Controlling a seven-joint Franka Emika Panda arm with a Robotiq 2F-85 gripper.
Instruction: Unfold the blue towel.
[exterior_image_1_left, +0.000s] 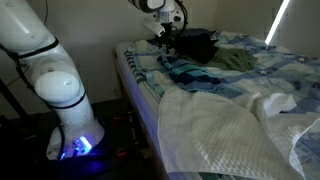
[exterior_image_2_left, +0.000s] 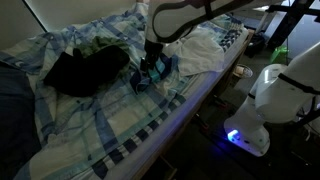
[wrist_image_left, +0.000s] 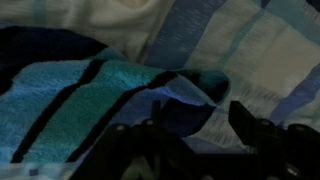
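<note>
The blue towel (exterior_image_1_left: 186, 71) with teal and dark navy stripes lies bunched on the bed near its edge, also in an exterior view (exterior_image_2_left: 160, 75). In the wrist view it fills the left side (wrist_image_left: 70, 95), with a folded corner pointing right. My gripper (exterior_image_1_left: 160, 40) hangs right over the towel's end in both exterior views (exterior_image_2_left: 151, 62). In the wrist view its two dark fingers (wrist_image_left: 198, 115) stand apart, open, with the towel's folded corner between them. Whether the fingers touch the cloth is hidden.
The pale blue patterned bedsheet (exterior_image_2_left: 90, 120) covers the bed. A large white waffle blanket (exterior_image_1_left: 215, 130) lies next to the towel, also in an exterior view (exterior_image_2_left: 205, 45). A black garment (exterior_image_2_left: 85, 70) and a green cloth (exterior_image_1_left: 236, 60) lie further back. The robot base (exterior_image_1_left: 78, 140) stands beside the bed.
</note>
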